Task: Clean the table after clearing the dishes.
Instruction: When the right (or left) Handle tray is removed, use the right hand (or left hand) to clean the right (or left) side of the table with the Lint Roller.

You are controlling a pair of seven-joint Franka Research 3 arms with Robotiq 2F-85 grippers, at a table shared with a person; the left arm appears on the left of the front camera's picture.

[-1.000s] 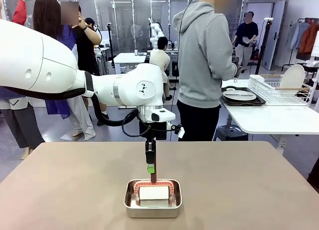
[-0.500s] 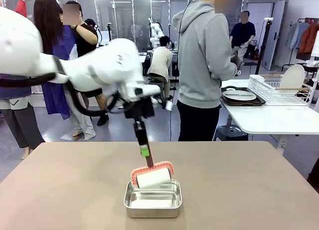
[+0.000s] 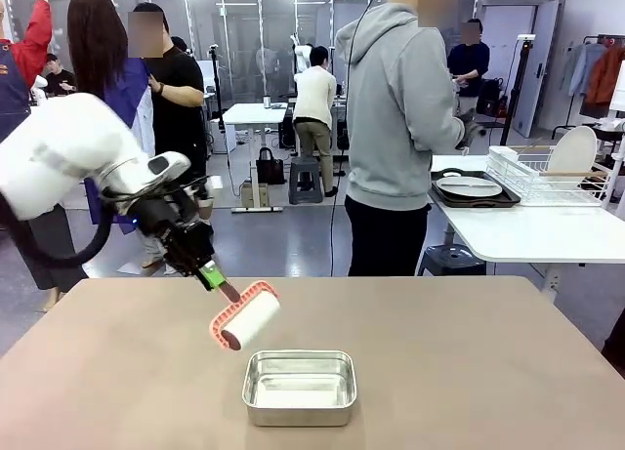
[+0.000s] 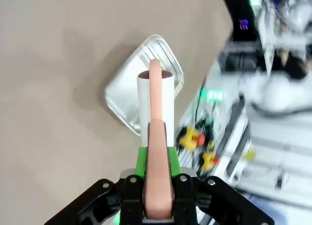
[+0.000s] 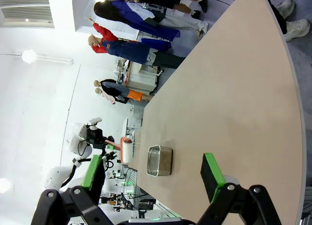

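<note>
Lifted from the steel pan (image 3: 299,387), the roller (image 3: 249,318) is now clamped in the closed left end effector (image 3: 210,276), slanted down toward the bench (image 3: 469,352) beneath; the right end effector (image 5: 151,171) is held wide open, farther off.

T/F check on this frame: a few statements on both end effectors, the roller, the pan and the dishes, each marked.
1. The left end effector is shut on the roller by its handle. True.
2. The roller lies in the steel pan. False: it is held in the air above the table, to the left of the pan in the front view.
3. The right end effector is open and holds nothing. True.
4. A plate sits on the brown table. False: it lies on a dark tray on the white side table.
</note>
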